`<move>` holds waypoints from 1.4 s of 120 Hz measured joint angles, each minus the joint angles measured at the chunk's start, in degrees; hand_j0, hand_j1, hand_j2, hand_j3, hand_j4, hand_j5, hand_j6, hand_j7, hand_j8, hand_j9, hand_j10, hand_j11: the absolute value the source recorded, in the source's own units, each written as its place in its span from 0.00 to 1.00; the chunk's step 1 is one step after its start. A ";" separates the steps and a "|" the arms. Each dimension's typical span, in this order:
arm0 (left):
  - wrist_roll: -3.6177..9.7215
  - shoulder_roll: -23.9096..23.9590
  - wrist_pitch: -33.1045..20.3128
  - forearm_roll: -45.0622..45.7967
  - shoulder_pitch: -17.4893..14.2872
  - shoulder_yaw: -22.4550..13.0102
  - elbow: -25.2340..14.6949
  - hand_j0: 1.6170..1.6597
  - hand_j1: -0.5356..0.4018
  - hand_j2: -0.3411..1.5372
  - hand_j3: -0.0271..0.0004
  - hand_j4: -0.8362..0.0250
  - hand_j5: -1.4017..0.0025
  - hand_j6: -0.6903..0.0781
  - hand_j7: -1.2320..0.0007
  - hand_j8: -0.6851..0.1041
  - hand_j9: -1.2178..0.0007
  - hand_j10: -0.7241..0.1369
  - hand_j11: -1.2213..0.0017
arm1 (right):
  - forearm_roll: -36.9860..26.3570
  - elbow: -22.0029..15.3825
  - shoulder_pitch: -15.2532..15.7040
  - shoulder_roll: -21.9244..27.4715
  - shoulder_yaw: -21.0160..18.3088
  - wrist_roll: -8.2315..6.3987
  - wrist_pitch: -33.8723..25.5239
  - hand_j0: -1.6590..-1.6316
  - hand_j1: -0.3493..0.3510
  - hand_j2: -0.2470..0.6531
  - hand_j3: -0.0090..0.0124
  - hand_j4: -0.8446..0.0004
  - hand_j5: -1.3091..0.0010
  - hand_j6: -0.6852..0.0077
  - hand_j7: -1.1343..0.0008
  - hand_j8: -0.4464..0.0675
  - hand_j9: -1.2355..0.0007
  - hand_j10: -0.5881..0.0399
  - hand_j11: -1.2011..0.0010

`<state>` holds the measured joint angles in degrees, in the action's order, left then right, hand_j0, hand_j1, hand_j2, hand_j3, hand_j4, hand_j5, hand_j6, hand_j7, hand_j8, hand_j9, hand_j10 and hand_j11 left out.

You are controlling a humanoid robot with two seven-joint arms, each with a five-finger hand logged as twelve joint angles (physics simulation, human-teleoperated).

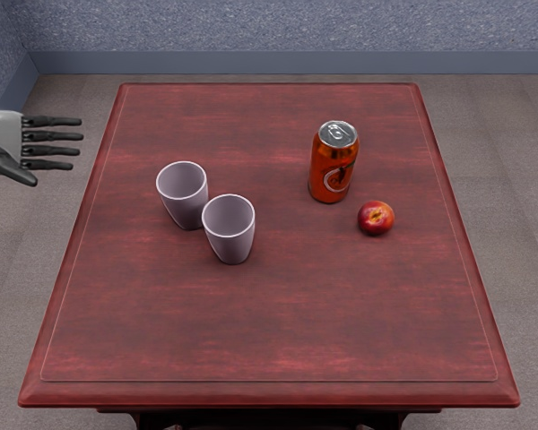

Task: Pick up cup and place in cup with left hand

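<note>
Red table [278, 331], cup [230, 244] just beside second cup [185, 208], left hand [49, 143] spread, well apart

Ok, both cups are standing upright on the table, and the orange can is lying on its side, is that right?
Not quite: the head view shows the orange can standing. The farther cup and nearer cup do stand upright on the table.

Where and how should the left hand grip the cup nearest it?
Left cup: I'd wrap the upper outer wall, coming from the picture's left. It stands upright, tapers toward its base and shows no handle; the other cup crowds its near right side.
</note>
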<state>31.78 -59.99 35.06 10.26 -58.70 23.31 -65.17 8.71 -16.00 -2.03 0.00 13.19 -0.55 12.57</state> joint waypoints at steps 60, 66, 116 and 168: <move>3.16 9.01 -0.03 -37.48 -17.87 0.24 -19.13 0.96 0.94 0.18 0.99 0.97 1.00 0.89 1.00 0.87 1.00 0.84 1.00 | 0.01 0.00 0.15 0.00 -0.09 -0.02 0.00 0.04 0.00 0.27 0.42 1.00 1.00 0.99 1.00 0.87 1.00 0.94 1.00; 3.18 13.13 -0.04 -41.54 -17.87 0.23 -20.81 0.96 0.94 0.18 0.99 0.97 1.00 0.89 1.00 0.86 1.00 0.84 1.00 | 0.01 0.00 0.17 0.00 -0.09 -0.02 0.00 0.04 0.00 0.27 0.42 1.00 1.00 0.99 1.00 0.87 1.00 0.94 1.00; 3.22 29.07 -9.66 -68.94 -12.14 0.00 -26.32 0.96 0.91 0.18 0.99 0.94 0.98 0.87 0.98 0.84 0.97 0.81 0.97 | 0.02 0.00 0.19 0.00 -0.10 -0.03 0.00 0.04 0.00 0.27 0.42 1.00 1.00 0.99 1.00 0.87 1.00 0.94 1.00; 3.22 32.62 -23.42 -77.52 -2.08 -0.61 -26.28 0.96 0.91 0.19 0.99 0.93 0.97 0.86 0.97 0.83 0.97 0.80 0.97 | 0.02 0.00 0.19 0.00 -0.09 -0.01 0.00 0.04 0.00 0.27 0.42 1.00 1.00 0.99 1.00 0.87 1.00 0.94 1.00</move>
<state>35.00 -27.38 11.64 -67.26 -60.79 22.70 -91.45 8.73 -16.00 -1.85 0.00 13.10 -0.56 12.57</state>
